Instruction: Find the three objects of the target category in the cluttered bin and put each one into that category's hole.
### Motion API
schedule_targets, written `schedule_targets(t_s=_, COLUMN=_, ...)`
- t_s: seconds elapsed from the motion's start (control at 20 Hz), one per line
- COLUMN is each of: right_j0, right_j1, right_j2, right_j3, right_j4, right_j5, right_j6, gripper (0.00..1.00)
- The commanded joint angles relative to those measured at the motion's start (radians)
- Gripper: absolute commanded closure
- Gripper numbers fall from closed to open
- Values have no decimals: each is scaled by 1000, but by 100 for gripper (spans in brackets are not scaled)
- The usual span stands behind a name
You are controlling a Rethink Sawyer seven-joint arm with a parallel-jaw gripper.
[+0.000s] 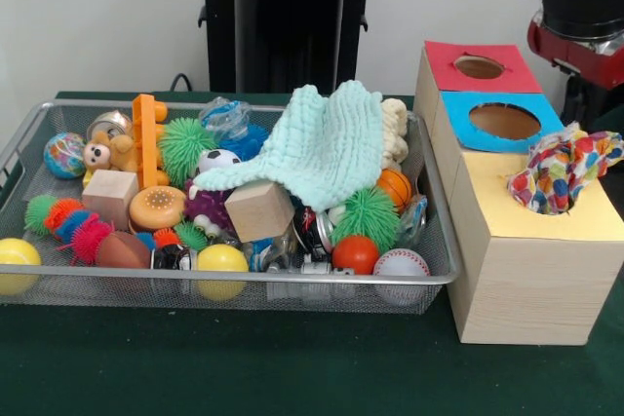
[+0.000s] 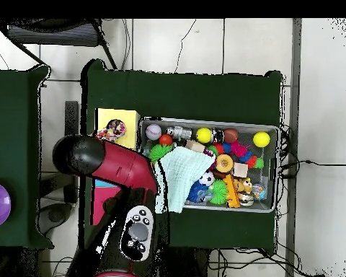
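the wire bin (image 1: 19,138) holds balls, wooden blocks and spiky toys, with a mint knitted cloth (image 1: 317,148) draped over its middle. a patterned cloth (image 1: 564,170) sits stuffed in the yellow hole of the wooden box (image 1: 526,280) just beside the bin. the red arm (image 2: 111,162) hangs over the box; its gripper is hidden, so its state cannot be told.

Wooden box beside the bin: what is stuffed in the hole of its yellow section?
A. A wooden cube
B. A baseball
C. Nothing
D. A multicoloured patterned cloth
D: a multicoloured patterned cloth bunches out of the hole in the yellow section of the wooden box.
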Motion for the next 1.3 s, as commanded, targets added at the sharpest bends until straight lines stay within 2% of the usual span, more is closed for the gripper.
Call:
schedule_targets(t_s=0.05, right_j0=-25, right_j1=3, right_j2=157, right_j3=139, right_j4=92, right_j5=-53, right_j6=142, gripper=100)
schedule_targets(t_s=0.5, right_j0=-36, right_j1=-36, right_j2=148, right_j3=131, right_j4=107, right_j5=-88, right_j6=144, gripper=100)
schedule_targets(t_s=0.9, right_j0=-34, right_j1=-121, right_j2=70, right_j3=111, right_j4=64, right_j5=-59, right_j6=171, gripper=100)
schedule_targets(t_s=0.95, right_j0=-29, right_j1=-125, right_j2=51, right_j3=88, right_j4=48, right_j5=-37, right_j6=184, gripper=100)
schedule_targets(t_s=1.2, right_j0=-24, right_j1=-108, right_j2=1, right_j3=30, right_j4=5, right_j5=-30, right_j6=195, gripper=100)
schedule_targets(t_s=1.3, right_j0=-12, right_j1=-67, right_j2=-10, right_j3=-12, right_j4=-7, right_j5=-37, right_j6=203, gripper=100)
